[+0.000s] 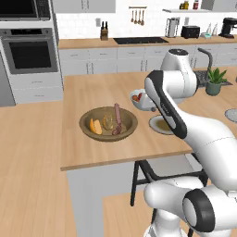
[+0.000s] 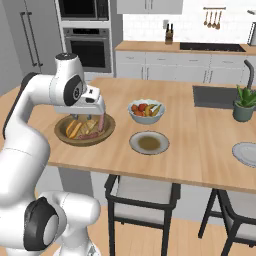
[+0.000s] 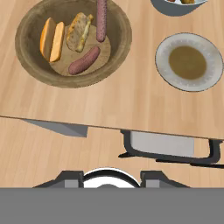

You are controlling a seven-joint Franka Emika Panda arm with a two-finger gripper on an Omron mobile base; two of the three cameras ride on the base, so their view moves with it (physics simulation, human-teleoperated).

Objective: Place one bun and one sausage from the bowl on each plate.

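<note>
Wooden island counter point(image 1: 92, 152) — bowl point(image 2: 65, 134) ahead and to the left of the jaws, whose opening I cannot tell.

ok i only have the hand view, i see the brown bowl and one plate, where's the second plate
observer: the second plate lies at the far right end of the counter, well past the near plate.
operator: anything on it
observer: it looks bare, with no bun or sausage on it.
operator: what's near it
observer: a potted plant stands behind it, next to the sink.
</note>
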